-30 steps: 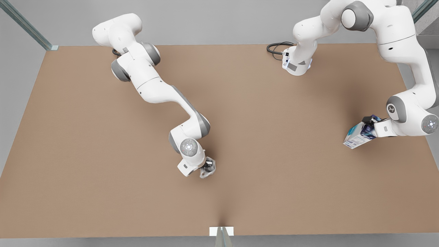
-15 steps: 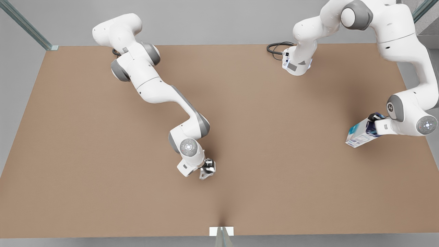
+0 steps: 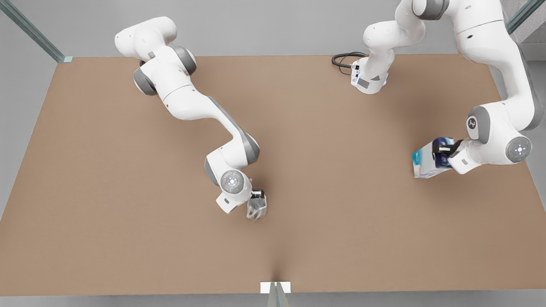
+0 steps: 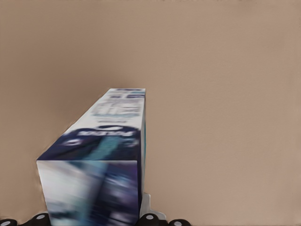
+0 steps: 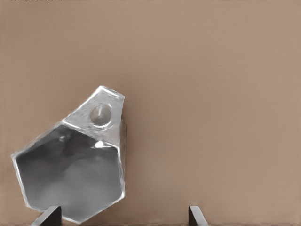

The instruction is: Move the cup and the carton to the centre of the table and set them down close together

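The carton [image 3: 426,162], white, teal and dark navy, hangs tilted above the table [image 3: 128,192] at the front view's right. My left gripper [image 3: 443,150] is shut on its end. The left wrist view looks along the carton [image 4: 103,155], with one pale finger [image 4: 146,207] against its side. The pale faceted cup [image 3: 256,209] is near the table's middle, just below my right gripper [image 3: 257,197]. In the right wrist view the cup [image 5: 75,174] shows its hexagonal mouth and sits off to one side. The right gripper [image 5: 123,215] is open, its fingertips [image 5: 49,215] wide apart, one overlapping the rim.
A white tab [image 3: 275,287] marks the near table edge. A black cable [image 3: 343,59] loops beside the arm base at the far edge. Bare tabletop lies between the cup and the carton.
The left gripper has carried the carton towards the front view's left and turned it. The right gripper has drawn back slightly from the cup, which has stayed almost where it was.
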